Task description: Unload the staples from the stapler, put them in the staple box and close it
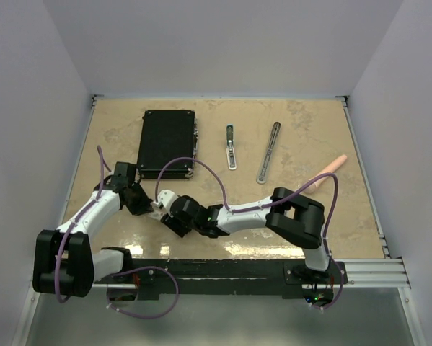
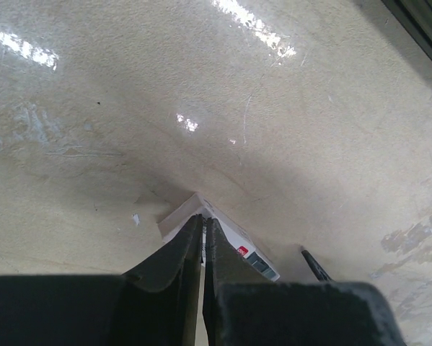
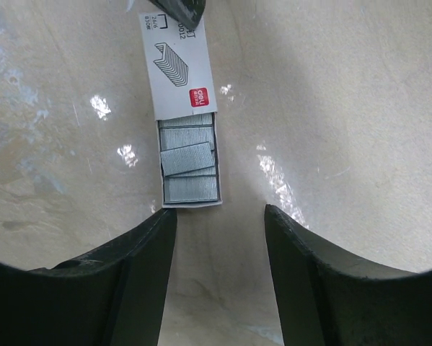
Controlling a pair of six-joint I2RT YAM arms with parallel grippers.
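The stapler lies apart as two slim silver bars, one (image 1: 231, 148) shorter and one (image 1: 268, 153) longer, at the table's far middle, away from both grippers. Several grey strips of staples (image 3: 190, 158) lie in the open tray of a small white box (image 3: 178, 65) with a red mark. My right gripper (image 3: 220, 216) is open just short of the tray's near end, nothing between its fingers. My left gripper (image 2: 203, 218) is shut, its tips down on the box (image 2: 234, 234) at the far end. Whether anything thin is pinched there, I cannot tell.
A flat black case (image 1: 166, 143) lies at the back left. A pinkish cylinder (image 1: 327, 173) rests toward the right edge. Both grippers (image 1: 154, 209) (image 1: 171, 218) meet over the white box (image 1: 164, 200) near the front left of the beige table (image 1: 302, 130).
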